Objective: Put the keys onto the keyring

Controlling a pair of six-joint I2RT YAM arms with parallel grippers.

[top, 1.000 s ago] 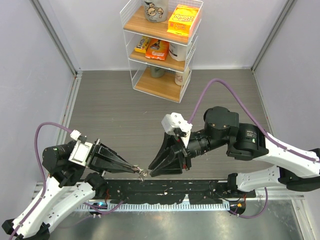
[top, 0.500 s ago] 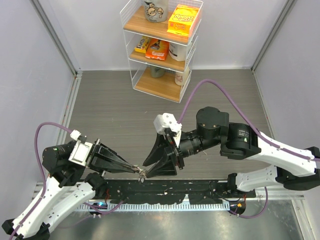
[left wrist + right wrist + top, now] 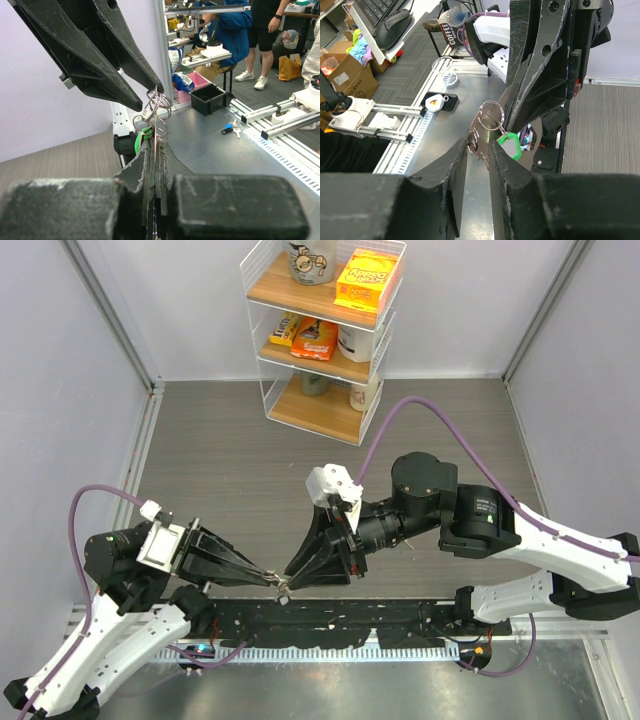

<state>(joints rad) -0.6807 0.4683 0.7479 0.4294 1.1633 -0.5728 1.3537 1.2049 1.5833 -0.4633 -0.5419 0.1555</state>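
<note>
Left jaws: pressed fully together, pinching the keyring [image 3: 156, 107], a small bunch of thin silvery wire split rings with a bright green plastic tag [image 3: 141, 140], by its lower part near the tag.
Right jaws: a narrow gap shows between them, with their tips right at the keyring's upper coils. Whether they pinch a coil or only flank it cannot be told.
Keyring: held in the air clear of the surface, its upper loops standing free above the left jaws' tips.
Keys: two tiny keys [image 3: 231, 129] with one bright blue head, one black head and pale silvery blades lie on the grey metal surface. They are well apart from the keyring, lower and to its right in the left wrist view, and neither is on a ring.
Keyring handling: probably very light, springy and slick. The thin wire could twist or slide out from hard flat tips, and prying one coil would turn the whole bunch.
Keyring hold: best low, next to the tag, leaving the top coils free for spreading.
Key handling: light, flat and stiff, so probably hard to lift off metal. Take one by its edges, leaving any hole in the head clear.
</note>
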